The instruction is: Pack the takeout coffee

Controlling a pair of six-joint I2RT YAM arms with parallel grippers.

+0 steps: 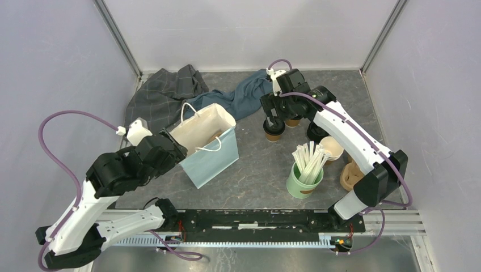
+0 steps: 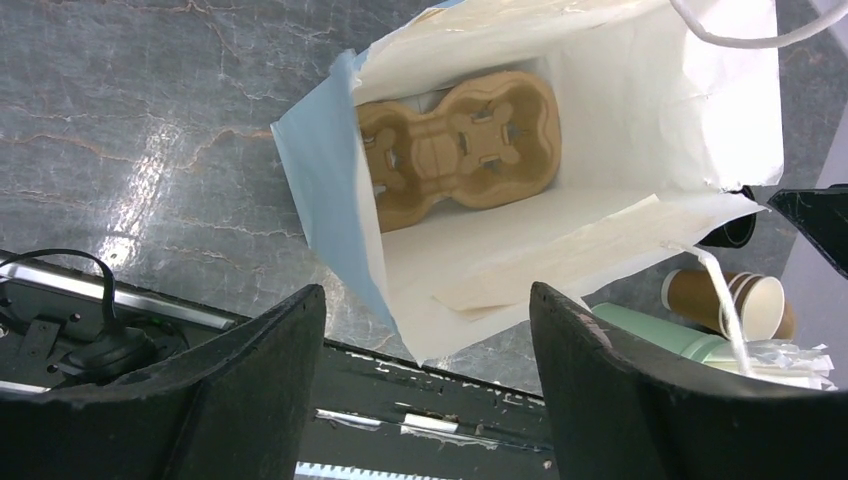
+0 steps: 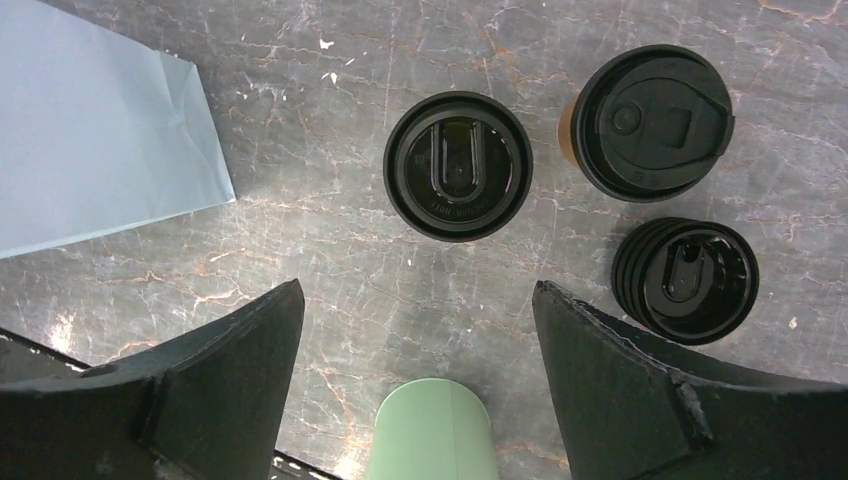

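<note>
Two takeout coffee cups stand upright on the bench (image 1: 255, 175), upper right of centre in the top view. In the right wrist view the first lidded cup (image 3: 458, 166) sits mid-frame and the second lidded cup (image 3: 650, 122) is at the upper right, close by but apart.

They are likely light, with thin paper walls that would dent under a hard squeeze. The slick press-fit lids could pop off. The best hold looks to be across the brown wall just under the lid rim, keeping the cup upright.

The right jaws are spread wider than a lid and hold nothing, poised above the first cup. The left jaws are also spread and empty over the open blue bag (image 2: 330, 200), with a pulp carrier (image 2: 455, 150) on its floor. Whether they touch its rim I cannot tell.
</note>
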